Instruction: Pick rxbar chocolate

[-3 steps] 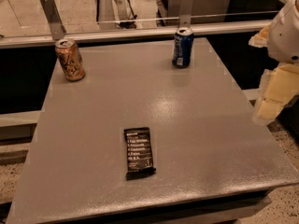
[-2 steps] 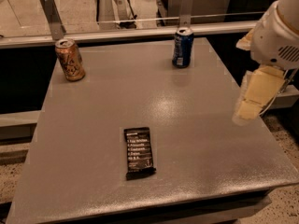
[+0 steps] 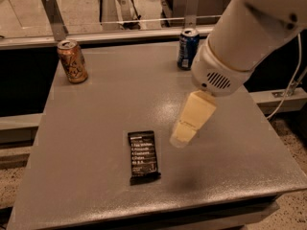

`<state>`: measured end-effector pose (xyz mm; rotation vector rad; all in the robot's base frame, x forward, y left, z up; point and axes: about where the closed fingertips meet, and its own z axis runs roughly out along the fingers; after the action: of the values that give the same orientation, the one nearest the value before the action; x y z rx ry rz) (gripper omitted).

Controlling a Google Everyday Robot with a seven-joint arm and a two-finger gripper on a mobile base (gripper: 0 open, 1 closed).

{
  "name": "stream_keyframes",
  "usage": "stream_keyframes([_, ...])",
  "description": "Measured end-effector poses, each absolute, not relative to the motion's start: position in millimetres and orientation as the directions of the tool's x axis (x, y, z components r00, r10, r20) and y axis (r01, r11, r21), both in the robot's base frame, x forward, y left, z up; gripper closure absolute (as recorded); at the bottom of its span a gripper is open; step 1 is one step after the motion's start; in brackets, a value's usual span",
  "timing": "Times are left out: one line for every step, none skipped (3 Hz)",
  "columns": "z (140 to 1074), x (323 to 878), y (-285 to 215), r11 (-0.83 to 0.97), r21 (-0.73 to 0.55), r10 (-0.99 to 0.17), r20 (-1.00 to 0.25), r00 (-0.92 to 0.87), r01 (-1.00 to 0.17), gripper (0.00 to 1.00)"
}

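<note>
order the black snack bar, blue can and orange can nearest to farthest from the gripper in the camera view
The gripper hangs over the grey table's right half.
1. Flat black-wrapped rxbar chocolate, beside it, towards the front.
2. Blue metal can, back edge, behind it.
3. Orange metal can, far back-left corner.

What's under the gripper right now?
Only bare table shows around the gripper; the patch it covers is hidden. The rxbar chocolate lies flat beside it, toward picture left, apart, not beneath.
</note>
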<state>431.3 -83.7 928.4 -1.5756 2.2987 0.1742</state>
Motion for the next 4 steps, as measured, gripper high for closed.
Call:
stream_keyframes([904, 412, -43, 0.386, -0.014, -0.861, -0.363, -0.356, -0.922, 0.00])
stream_keyframes([882, 391, -4, 0.389, 0.047, -0.853, -0.359, -0.380, -0.920, 0.00])
stream_keyframes([861, 377, 24, 0.395, 0.082, -0.851, -0.342, -0.398, -0.915, 0.00])
stream_keyframes([839, 373, 33, 0.451, 0.089, -0.836, -0.305, -0.455, -0.888, 0.00])
